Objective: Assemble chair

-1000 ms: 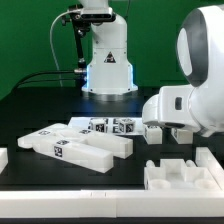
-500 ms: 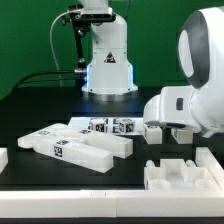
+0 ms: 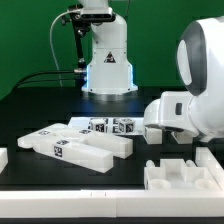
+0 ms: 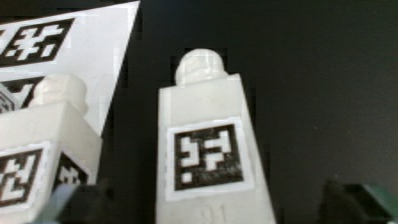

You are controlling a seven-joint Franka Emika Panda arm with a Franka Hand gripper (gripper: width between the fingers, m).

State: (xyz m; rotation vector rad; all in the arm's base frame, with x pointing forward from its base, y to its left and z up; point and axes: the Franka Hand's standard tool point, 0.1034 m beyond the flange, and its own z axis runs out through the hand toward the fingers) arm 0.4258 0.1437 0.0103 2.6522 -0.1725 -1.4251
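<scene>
We hold our arm (image 3: pixel 192 100) low at the exterior view's right, base (image 3: pixel 108 62) out of view; our gripper (image 4: pixel 214 206) points downward, its dark fingers (image 4: pixel 361 205) spread wide apart.

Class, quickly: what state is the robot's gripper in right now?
Gripper: open, with its jaws on either side of the white tagged bar and gaps showing, so it is not gripping it.

A flat green backdrop wall (image 3: pixel 30 40) fills the rear — below it, a matte black surface (image 3: pixel 40 105) under even, bright light.
</scene>
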